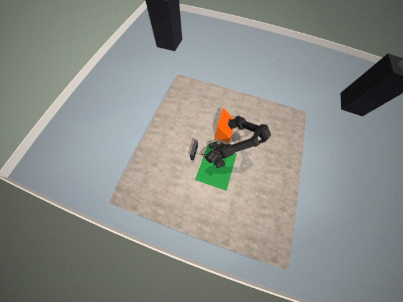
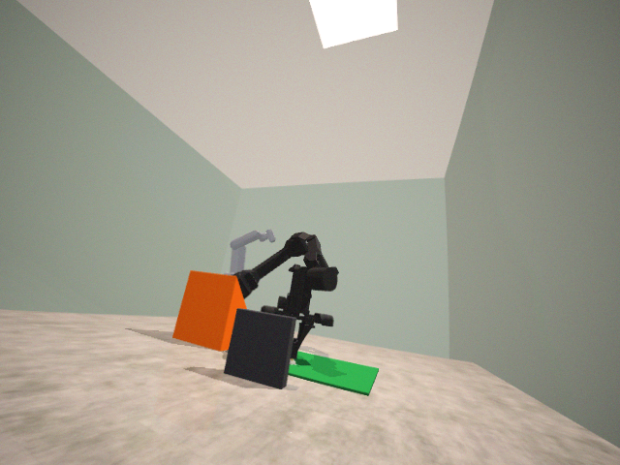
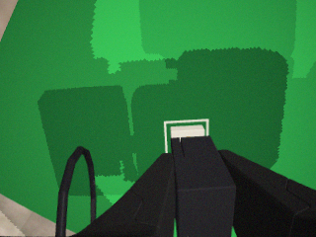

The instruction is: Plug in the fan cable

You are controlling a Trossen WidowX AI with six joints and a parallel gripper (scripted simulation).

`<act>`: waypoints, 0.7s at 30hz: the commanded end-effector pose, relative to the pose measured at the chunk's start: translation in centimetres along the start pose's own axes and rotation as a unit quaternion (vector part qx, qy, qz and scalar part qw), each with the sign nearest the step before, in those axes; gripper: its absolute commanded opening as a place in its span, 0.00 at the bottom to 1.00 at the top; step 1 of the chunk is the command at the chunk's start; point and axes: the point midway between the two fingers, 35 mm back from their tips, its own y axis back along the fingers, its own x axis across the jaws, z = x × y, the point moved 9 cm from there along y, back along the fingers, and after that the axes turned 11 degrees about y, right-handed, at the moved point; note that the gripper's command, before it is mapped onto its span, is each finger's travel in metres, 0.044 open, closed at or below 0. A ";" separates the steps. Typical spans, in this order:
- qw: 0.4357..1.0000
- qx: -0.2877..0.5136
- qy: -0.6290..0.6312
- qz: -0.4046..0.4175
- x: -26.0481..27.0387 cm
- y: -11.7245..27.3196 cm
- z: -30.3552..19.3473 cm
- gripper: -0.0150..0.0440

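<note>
The green board [image 1: 216, 180] [image 2: 345, 376] [image 3: 217, 25] lies flat. The white fan header [image 3: 188, 131] shows in the wrist view inside a thin white outline [image 3: 187, 120]. The dark plug [image 3: 204, 170] covers the header's near part; the pins are mostly hidden, and how deep the plug sits cannot be told. My gripper [image 3: 194, 161] [image 2: 294, 354] is shut on the plug, a finger at each side, low over the board's edge region. The black cable [image 3: 92, 193] loops up left of the fingers. The dark fan [image 1: 194, 150] [image 2: 260, 348] stands upright beside the board.
An orange block [image 1: 223, 128] [image 2: 207, 310] stands near the arm's base, close to the board. A light grey arm-like shape [image 2: 238, 260] shows behind it in the exterior view. Two dark pillars [image 1: 165, 26] [image 1: 369, 87] stand far off in the top view.
</note>
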 end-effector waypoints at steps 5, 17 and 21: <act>1.000 -0.002 -0.003 -0.001 0.1 -0.6 0.1 0.25; 1.000 0.000 -0.001 -0.001 0.0 -0.7 0.0 0.43; 1.000 0.000 -0.001 -0.001 0.0 -0.7 0.0 0.61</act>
